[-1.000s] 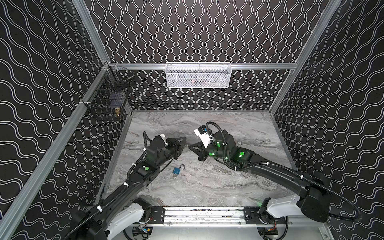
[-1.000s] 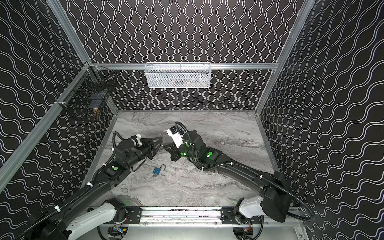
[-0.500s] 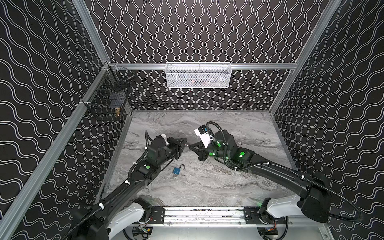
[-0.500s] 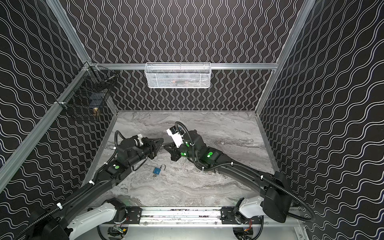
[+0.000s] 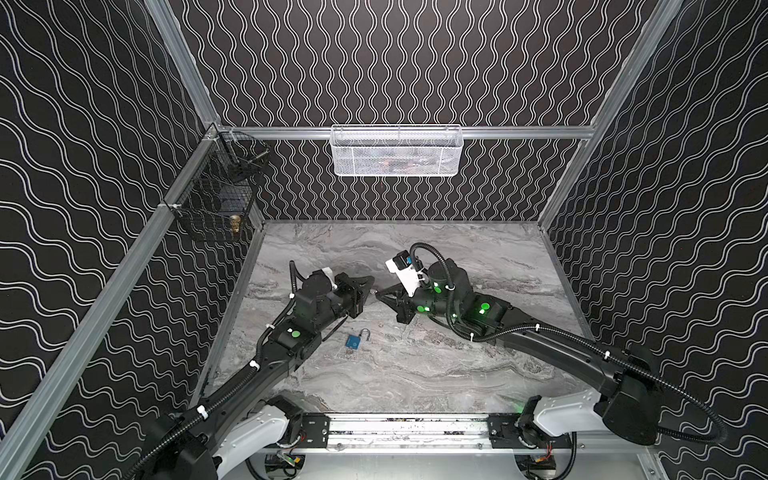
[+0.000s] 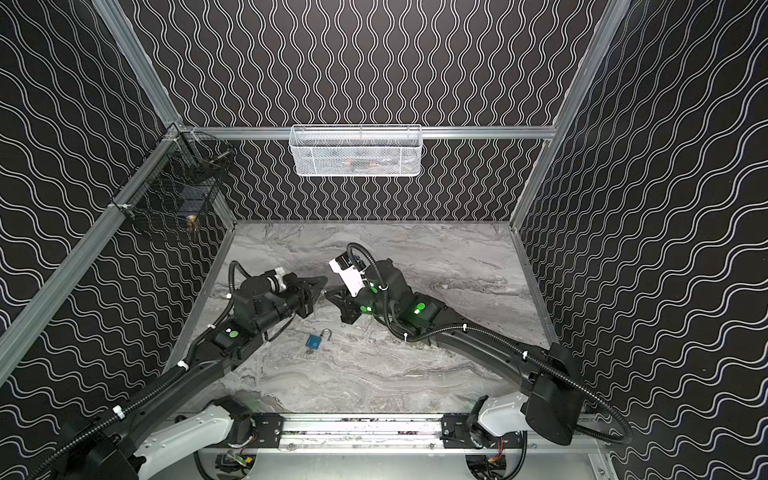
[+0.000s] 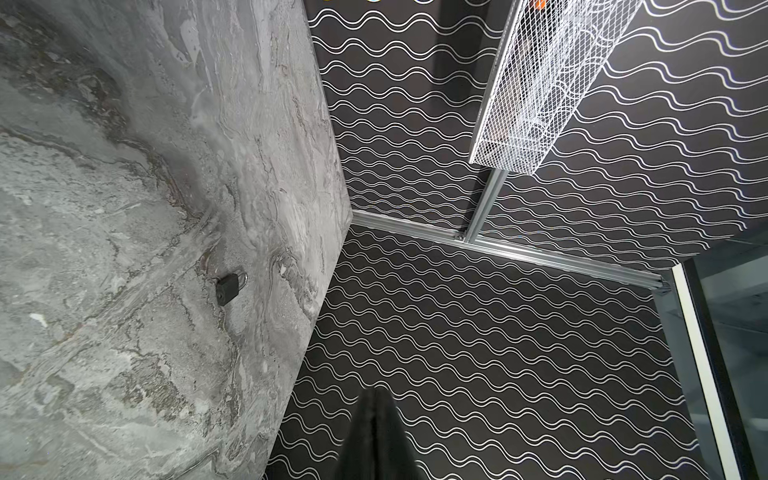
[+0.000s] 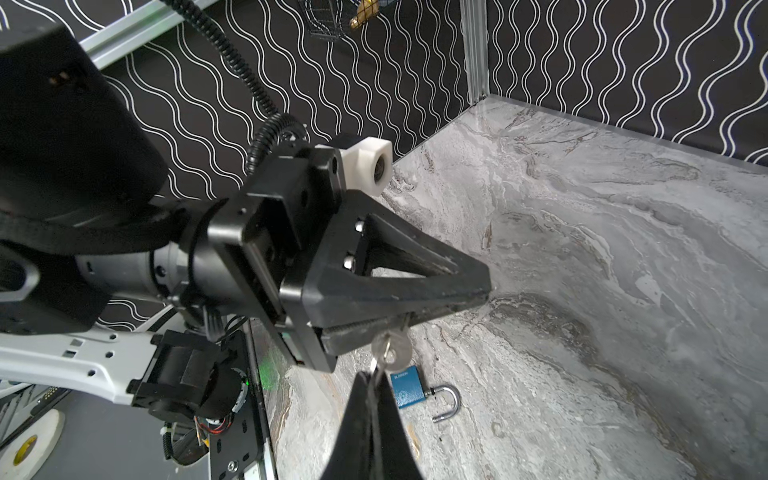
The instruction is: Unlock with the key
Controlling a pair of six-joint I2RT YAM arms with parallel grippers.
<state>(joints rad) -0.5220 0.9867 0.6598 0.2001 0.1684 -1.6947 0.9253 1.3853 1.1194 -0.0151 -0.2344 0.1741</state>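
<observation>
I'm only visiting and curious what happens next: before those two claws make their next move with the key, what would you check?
1. Left gripper closing on the key, by its blade: ok.
2. Right gripper shut at the key's ring end: ok.
3. Blade tip free for insertion: cannot tell, hidden in the left jaws.
4. Blue padlock steadied: not ok, it lies loose on the table.
5. Shackle closed: not ok, it looks swung open.

Shiny metal key (image 8: 395, 352), matt marbled tabletop (image 8: 582, 257).
</observation>
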